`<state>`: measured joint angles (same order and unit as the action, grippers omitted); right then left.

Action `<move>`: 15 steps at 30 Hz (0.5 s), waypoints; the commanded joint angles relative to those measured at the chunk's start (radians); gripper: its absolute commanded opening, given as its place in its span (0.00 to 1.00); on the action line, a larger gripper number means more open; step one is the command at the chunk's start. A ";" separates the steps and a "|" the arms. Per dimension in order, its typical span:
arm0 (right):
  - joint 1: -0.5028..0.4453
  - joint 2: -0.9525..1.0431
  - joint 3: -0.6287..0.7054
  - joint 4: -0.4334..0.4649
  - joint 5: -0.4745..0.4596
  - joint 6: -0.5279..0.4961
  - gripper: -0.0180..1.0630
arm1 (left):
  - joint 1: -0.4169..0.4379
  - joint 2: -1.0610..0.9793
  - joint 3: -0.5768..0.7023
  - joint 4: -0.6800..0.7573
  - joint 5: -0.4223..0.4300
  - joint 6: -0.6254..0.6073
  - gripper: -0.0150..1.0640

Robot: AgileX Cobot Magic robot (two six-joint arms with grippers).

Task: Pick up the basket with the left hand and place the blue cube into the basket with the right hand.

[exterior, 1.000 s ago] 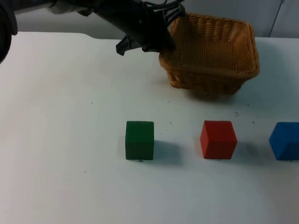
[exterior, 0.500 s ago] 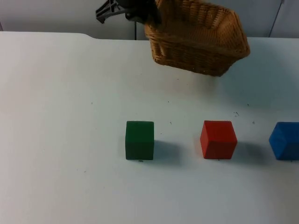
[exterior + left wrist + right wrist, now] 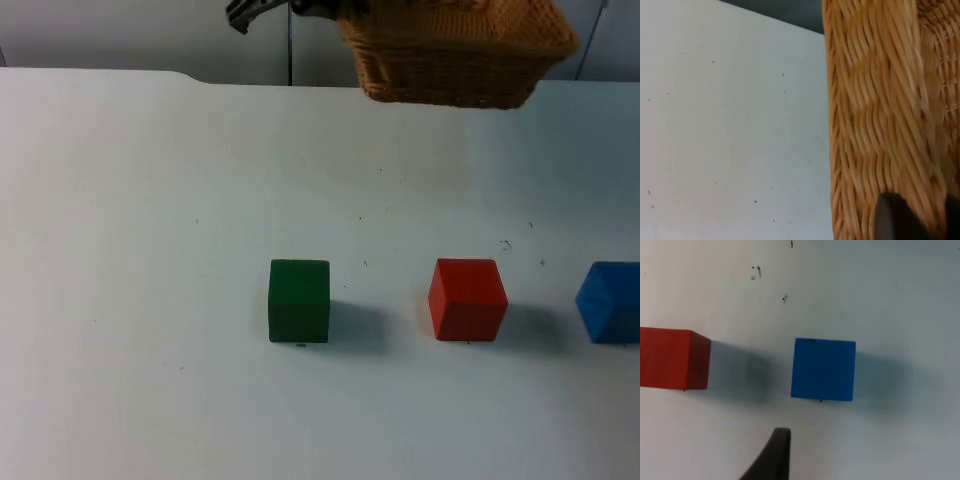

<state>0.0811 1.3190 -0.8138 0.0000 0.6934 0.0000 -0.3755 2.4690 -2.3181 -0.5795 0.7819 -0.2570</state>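
In the top view you see the left gripper [image 3: 335,10] holding the basket [image 3: 455,55] lifted, well behind the red cube [image 3: 467,299]; the blue cube [image 3: 610,301] sits right of that cube, the green cube [image 3: 299,300] left. In the left wrist view, a fingertip [image 3: 895,220] presses the basket's [image 3: 880,115] woven wall. In the right wrist view, the right gripper [image 3: 772,455] hovers near the blue cube [image 3: 823,369], beside the red cube [image 3: 672,358]; it is open.

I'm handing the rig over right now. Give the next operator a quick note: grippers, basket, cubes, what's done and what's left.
Left gripper: shut on the basket rim, holding it in the air at the table's far edge.
Right gripper: above the table beside the blue cube, not touching it.
Blue cube, red cube and green cube stand in a row on the table.
Done: basket picked up.
Left: grasp the blue cube and put it in the basket.
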 commanded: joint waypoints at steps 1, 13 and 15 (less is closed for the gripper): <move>0.002 -0.002 -0.008 0.000 -0.003 -0.008 0.91 | -0.016 -0.029 0.022 -0.028 -0.054 -0.015 0.01; 0.002 -0.002 -0.008 0.000 -0.008 -0.006 0.91 | -0.002 -0.236 0.587 -0.373 -0.363 0.353 0.01; 0.002 -0.002 -0.008 0.000 -0.008 -0.006 0.91 | 0.014 -0.283 0.645 -0.437 -0.353 0.436 0.01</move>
<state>0.0811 1.3190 -0.8138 0.0000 0.6951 0.0000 -0.3743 2.2509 -1.7045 -0.9101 0.4731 0.0993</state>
